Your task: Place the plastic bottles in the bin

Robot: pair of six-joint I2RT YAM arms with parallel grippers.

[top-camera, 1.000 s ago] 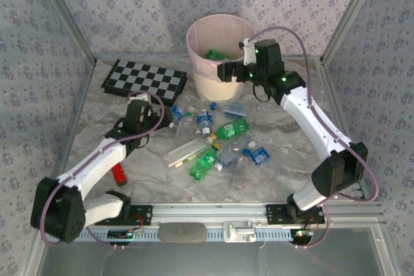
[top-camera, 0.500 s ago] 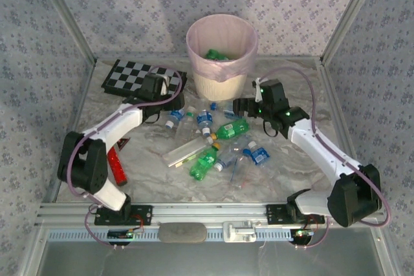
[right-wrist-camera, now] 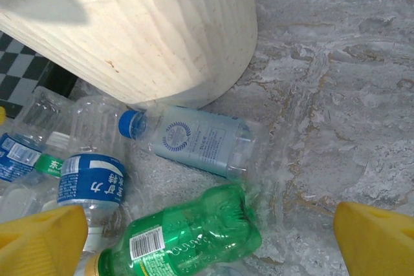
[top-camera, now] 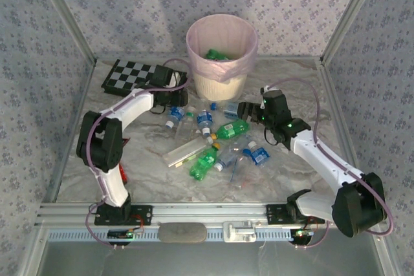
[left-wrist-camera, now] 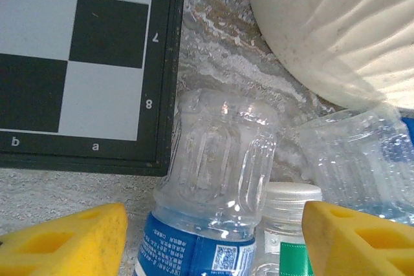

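The bin (top-camera: 221, 46), cream with a pink liner, stands at the back with a green bottle (top-camera: 215, 54) inside. Plastic bottles lie scattered in front of it. My left gripper (top-camera: 173, 101) is low beside the checkerboard; its yellow fingers (left-wrist-camera: 65, 240) stand apart on either side of a clear blue-labelled bottle (left-wrist-camera: 213, 179), with small gaps, and a white-capped bottle (left-wrist-camera: 291, 214) lies beside it. My right gripper (top-camera: 243, 109) hangs wide open over a green bottle (right-wrist-camera: 187, 234). A clear blue-capped bottle (right-wrist-camera: 194, 140) lies at the foot of the bin (right-wrist-camera: 149, 30).
A black-and-white checkerboard (top-camera: 143, 78) lies at the back left, its edge right behind the left gripper. A small red object (top-camera: 121, 172) sits by the left arm. A flat pale packet (top-camera: 184, 152) lies among the bottles. Enclosure walls ring the marbled table (top-camera: 291, 88).
My left arm shifted a little forward and right to the bottles by the checkerboard, and its jaws narrowed. My right arm came down from the bin's rim to above the bottles, still wide open.
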